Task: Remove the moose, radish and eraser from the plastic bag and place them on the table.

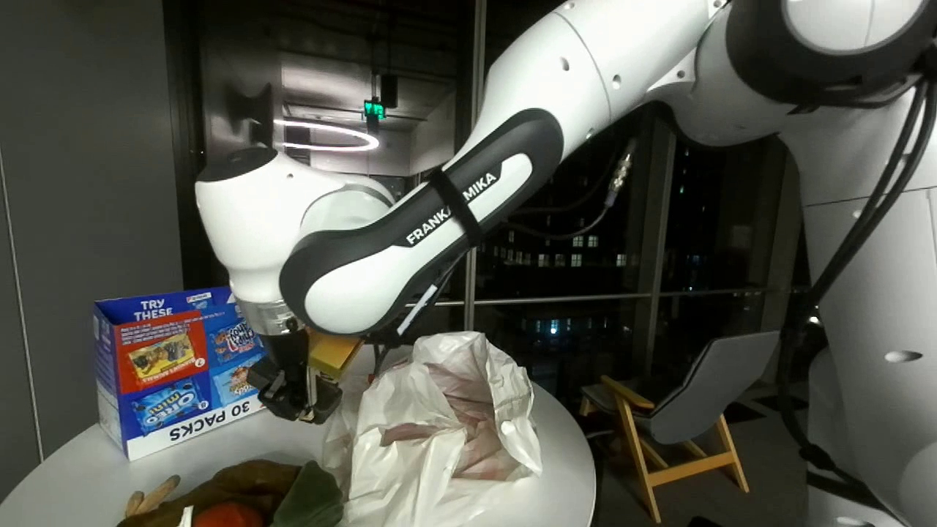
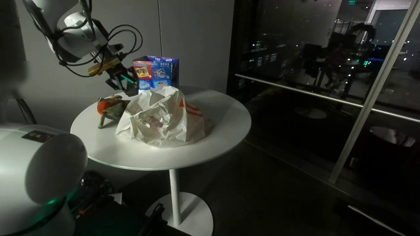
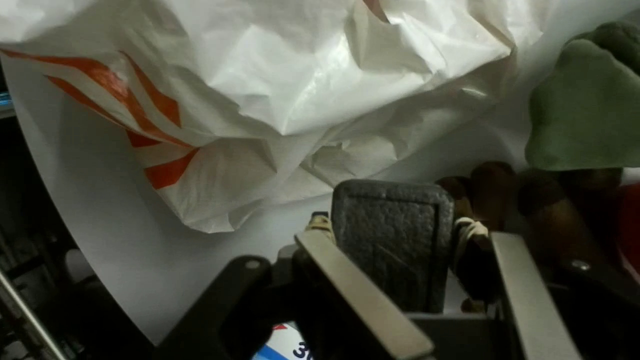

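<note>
My gripper (image 3: pixel 395 237) is opening around a dark grey, rounded block that looks like the eraser (image 3: pixel 385 210), between the fingertips. The gripper (image 1: pixel 301 406) is above the table beside the plastic bag, and it also shows in an exterior view (image 2: pixel 124 86). The white crumpled plastic bag (image 1: pixel 410 446) stands on the table with its mouth open; its inside is mostly hidden. The brown plush moose (image 1: pixel 252 479), with green and red parts, lies on the table beside the bag. I cannot make out the radish for certain.
A blue snack box (image 1: pixel 183 373) stands on the round white table (image 2: pixel 226 137) behind the gripper. The bag also shows in an exterior view (image 2: pixel 170 114) and in the wrist view (image 3: pixel 310 75). A grey chair (image 1: pixel 703 395) stands beyond the table.
</note>
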Controlling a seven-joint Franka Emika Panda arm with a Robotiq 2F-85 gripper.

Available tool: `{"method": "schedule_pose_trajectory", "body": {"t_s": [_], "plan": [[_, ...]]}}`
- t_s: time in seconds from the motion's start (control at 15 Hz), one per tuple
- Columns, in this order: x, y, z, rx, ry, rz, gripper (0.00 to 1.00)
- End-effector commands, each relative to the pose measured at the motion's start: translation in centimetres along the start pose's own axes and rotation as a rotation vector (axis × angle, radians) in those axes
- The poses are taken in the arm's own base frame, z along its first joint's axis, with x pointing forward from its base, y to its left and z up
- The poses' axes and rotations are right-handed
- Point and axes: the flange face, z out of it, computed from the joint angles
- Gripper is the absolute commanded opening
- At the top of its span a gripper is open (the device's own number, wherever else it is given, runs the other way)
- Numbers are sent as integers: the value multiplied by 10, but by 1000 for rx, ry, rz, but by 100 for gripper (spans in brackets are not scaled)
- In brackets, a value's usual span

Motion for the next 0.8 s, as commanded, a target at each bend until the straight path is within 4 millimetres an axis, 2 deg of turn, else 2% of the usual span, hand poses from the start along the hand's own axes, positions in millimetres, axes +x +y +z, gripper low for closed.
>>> {"method": "schedule_pose_trajectory", "body": {"t_s": [0.0, 0.07, 0.33, 0.47, 0.73], "plan": [[24, -12, 0, -2, 23, 2, 91], [26, -14, -1, 2, 22, 0, 99], [24, -5, -19, -27, -43, 109, 100], [14, 7, -33, -48, -127, 189, 100], [-19, 40, -63, -35, -374, 264, 100]]}}
